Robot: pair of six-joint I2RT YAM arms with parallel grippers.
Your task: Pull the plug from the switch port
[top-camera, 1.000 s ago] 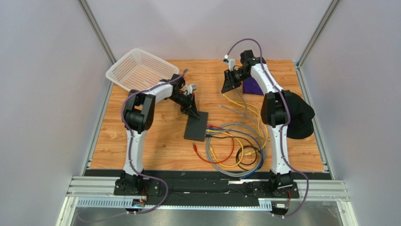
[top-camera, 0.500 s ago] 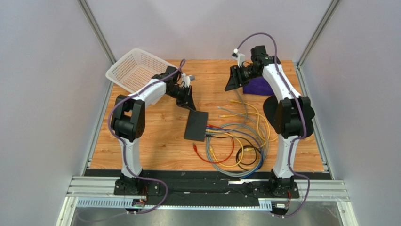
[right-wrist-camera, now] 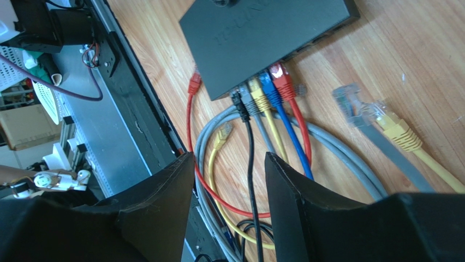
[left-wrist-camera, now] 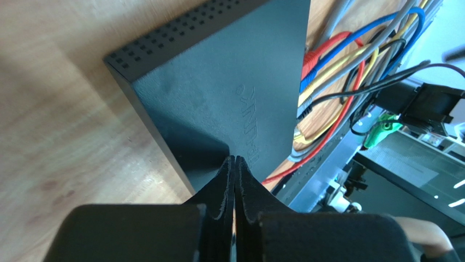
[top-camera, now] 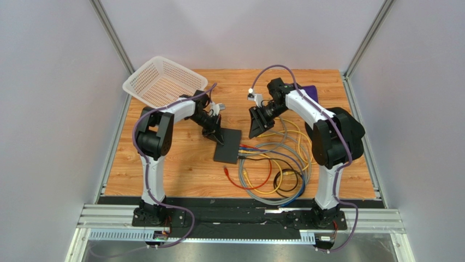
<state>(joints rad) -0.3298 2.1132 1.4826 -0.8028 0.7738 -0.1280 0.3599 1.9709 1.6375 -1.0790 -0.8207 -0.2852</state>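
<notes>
The switch point(top-camera: 228, 146) is a flat matte-black box on the wooden table; it also shows in the left wrist view point(left-wrist-camera: 218, 93) and the right wrist view point(right-wrist-camera: 262, 38). Along its right edge sit red point(right-wrist-camera: 279, 73), blue point(right-wrist-camera: 266, 82), yellow point(right-wrist-camera: 255, 88), grey and black point(right-wrist-camera: 236, 99) plugs, all in sockets. My left gripper point(top-camera: 219, 136) point(left-wrist-camera: 235, 159) is shut and empty, its tip over the switch's far left corner. My right gripper point(top-camera: 255, 129) point(right-wrist-camera: 229, 155) is open and empty, above the cables just right of the switch.
Loose cables coil on the table to the right of the switch point(top-camera: 278, 174). Loose plugs lie nearby: red point(right-wrist-camera: 195, 83), yellow point(right-wrist-camera: 224, 131), grey point(right-wrist-camera: 349, 101) and yellow point(right-wrist-camera: 395, 130). A white basket point(top-camera: 164, 82) stands at the back left, a purple object point(top-camera: 309, 90) at the back.
My left gripper has stayed near the switch's far corner. My right arm has swung from the back right toward the middle and now hangs over the cables beside the switch.
</notes>
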